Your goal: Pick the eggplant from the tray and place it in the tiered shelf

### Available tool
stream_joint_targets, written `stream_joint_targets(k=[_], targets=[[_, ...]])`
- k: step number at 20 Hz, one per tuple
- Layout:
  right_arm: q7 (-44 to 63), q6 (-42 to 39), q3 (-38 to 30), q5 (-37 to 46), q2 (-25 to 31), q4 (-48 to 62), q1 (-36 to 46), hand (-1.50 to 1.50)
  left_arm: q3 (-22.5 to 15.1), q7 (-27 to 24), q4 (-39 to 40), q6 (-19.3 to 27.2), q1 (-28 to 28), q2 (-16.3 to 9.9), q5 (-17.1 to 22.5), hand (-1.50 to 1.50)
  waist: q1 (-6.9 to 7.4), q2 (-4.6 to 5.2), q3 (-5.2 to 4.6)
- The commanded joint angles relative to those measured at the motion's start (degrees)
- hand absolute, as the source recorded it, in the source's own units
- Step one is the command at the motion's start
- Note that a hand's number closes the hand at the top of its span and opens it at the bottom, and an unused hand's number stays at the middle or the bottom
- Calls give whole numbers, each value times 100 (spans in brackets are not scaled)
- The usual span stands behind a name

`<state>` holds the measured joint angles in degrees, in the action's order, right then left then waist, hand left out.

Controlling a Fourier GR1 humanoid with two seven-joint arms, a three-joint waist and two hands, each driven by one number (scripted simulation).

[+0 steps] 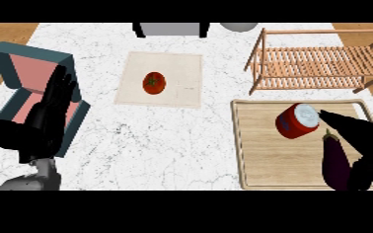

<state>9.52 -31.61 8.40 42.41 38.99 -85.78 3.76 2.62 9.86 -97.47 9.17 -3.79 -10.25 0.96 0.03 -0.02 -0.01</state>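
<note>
The eggplant (336, 160) lay on the wooden tray (255, 148) at the lower right of the white marbled worktop (160, 143), near the tray's right front corner, its stem end pointing away from the robot. A red can (296, 121) with a pale lid stood upright on the same tray, just beyond the eggplant and a little to its left.

The right robot hand (357, 133) came in from the right edge over the tray, its dark fingers stretched out straight toward the can, with the fingertips close to the can's lid. It lay right alongside the eggplant, partly covering its right side, but the fingers were not curled round it; whether they touched it could not be told.

The wooden tiered shelf (310, 61) stood beyond the tray at the upper right of the worktop, its slatted level bare.

Near the middle of the worktop, a tomato (154, 83) sat on a pale square mat (182, 74), well apart from the tray.

The left robot hand (51, 108) showed at the left edge, fingers straight and pointing up, resting in front of a teal-framed box (29, 54) with a pink inside. At the far edge of the worktop stood a grey object with dark sides (171, 29) and, to its right, a grey rounded thing (238, 26), both cut off by the view.
</note>
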Motion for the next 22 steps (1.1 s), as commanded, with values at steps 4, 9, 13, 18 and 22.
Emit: stream_joint_targets(k=[4, 9, 13, 18, 22], targets=[[-771, 428, -196, 469, -171, 337, -350, -150, 132, -8, -99, -135, 101, 46, 19, 0, -7, -3, 2], [-935, 451, -169, 854, -518, 1523, 481, -150, 245, -82, 87, -359, 67, 12, 131, 0, 31, 9, 3], [-656, 114, 134, 1047, -613, 1087, 53, 150, 164, -142, 215, -150, -109, 149, -95, 0, 7, 8, 2], [-1303, 1000, 289, 1520, -577, 1398, 216, 150, 160, -153, 124, -191, 19, 130, -127, 0, 38, 15, 5], [-714, 1545, -26, 1462, -1085, 884, -189, 150, 39, 316, -248, -87, -56, 177, -181, 0, -18, -14, 8]])
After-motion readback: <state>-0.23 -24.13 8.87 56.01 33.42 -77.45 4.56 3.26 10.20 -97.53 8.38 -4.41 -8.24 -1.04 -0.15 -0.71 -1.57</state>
